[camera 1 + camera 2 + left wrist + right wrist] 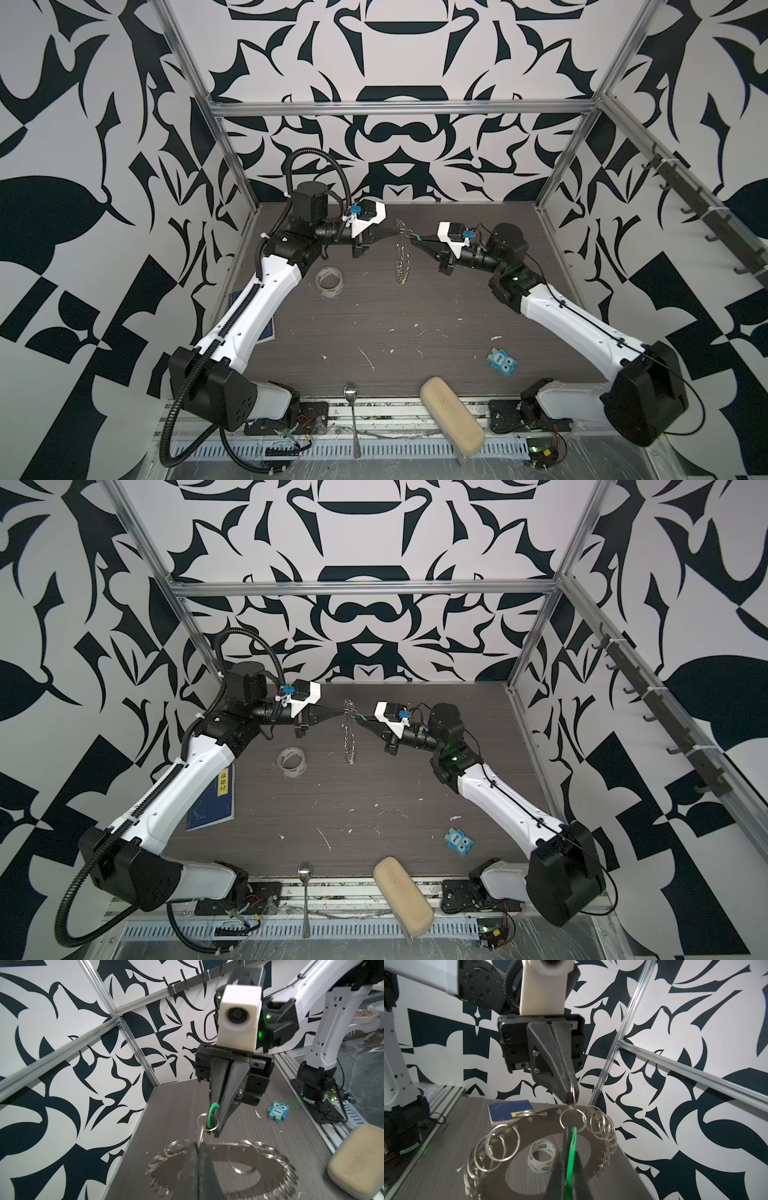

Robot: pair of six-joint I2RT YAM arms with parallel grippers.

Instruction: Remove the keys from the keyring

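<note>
The large silvery metal keyring (402, 270), strung with small split rings, was held edge-on at the upper centre of both top views. Left claw (395, 234) was clamped on one small ring; right claw (415, 240) was closed on the green plastic-headed key (571, 1153).

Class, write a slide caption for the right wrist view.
Right gripper pinches the green key; left gripper grips the keyring, tape roll beyond.
</note>
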